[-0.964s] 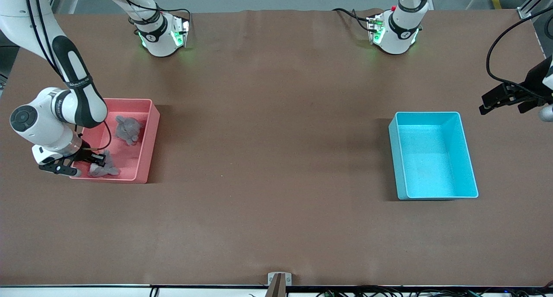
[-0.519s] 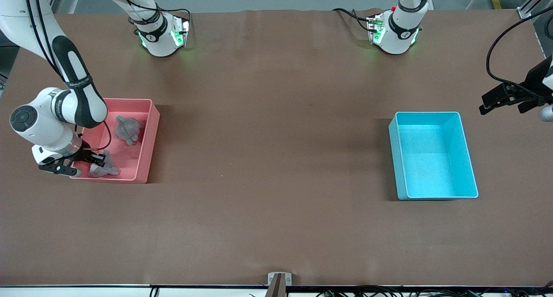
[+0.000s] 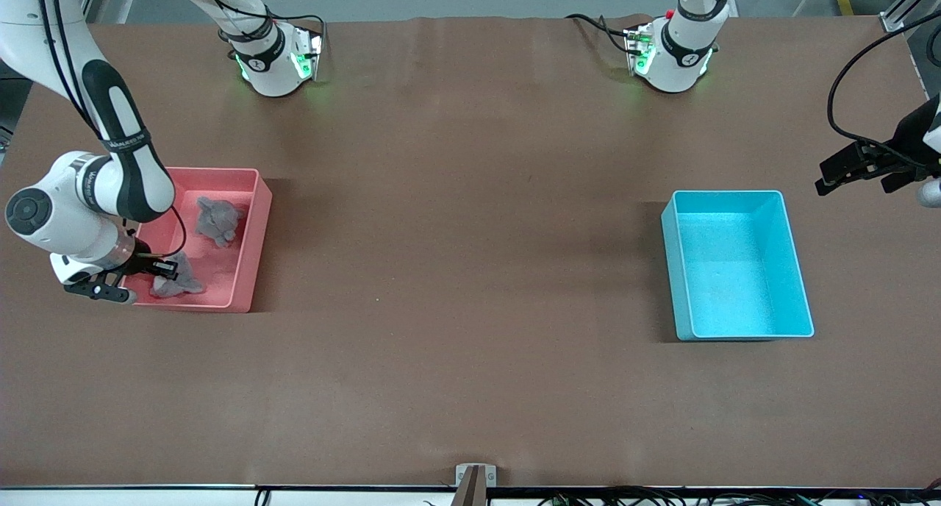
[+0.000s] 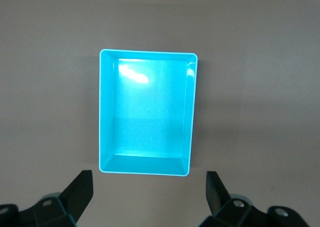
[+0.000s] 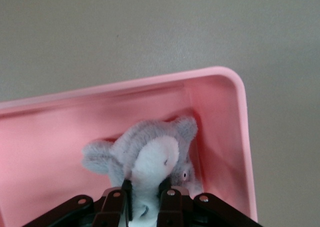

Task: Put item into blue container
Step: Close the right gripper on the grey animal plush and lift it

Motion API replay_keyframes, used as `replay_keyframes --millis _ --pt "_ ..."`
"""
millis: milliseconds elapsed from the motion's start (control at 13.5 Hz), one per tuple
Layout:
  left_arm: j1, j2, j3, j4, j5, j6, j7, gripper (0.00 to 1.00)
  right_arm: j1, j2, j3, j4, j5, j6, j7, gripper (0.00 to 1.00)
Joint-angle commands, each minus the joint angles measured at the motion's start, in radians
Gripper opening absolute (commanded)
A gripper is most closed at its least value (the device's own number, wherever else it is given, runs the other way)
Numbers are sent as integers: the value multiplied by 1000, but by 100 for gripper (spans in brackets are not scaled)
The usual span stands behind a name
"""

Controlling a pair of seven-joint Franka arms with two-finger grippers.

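Note:
A grey plush toy (image 3: 179, 282) (image 5: 150, 159) is in the corner of the pink bin (image 3: 254, 250) (image 5: 239, 94) nearest the front camera. My right gripper (image 3: 166, 269) (image 5: 145, 188) reaches down into that bin and is shut on the toy's pale middle. The blue container (image 3: 735, 271) (image 4: 145, 112) stands empty toward the left arm's end of the table. My left gripper (image 3: 856, 169) (image 4: 148, 184) waits in the air just off the container, over the bare table. Its fingers (image 4: 80, 187) are spread wide with nothing between them.
A second grey plush toy (image 3: 217, 221) lies in the same pink bin, farther from the front camera. Brown table surface (image 3: 470, 234) stretches between the two bins. The arm bases (image 3: 276, 57) stand along the table's top edge.
The right arm's wrist has shifted a little toward its end of the table and upward, and the gripped toy moved slightly with it. The left arm has not moved.

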Motion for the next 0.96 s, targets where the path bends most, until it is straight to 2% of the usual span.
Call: replay_keyframes --millis 0,445,742,890 --pt "-3 1 4 8 -20 1 4 100 -6 -12 10 66 -19 -112 24 0" --pt "-4 3 4 8 -20 1 3 100 3 -22 13 208 -19 -353 41 0" --pt "-11 9 4 8 -20 -1 3 100 90 -66 16 333 -17 -603 217 0" --pt "-11 9 1 3 -20 -1 3 100 143 -94 18 363 -4 -668 309 0"
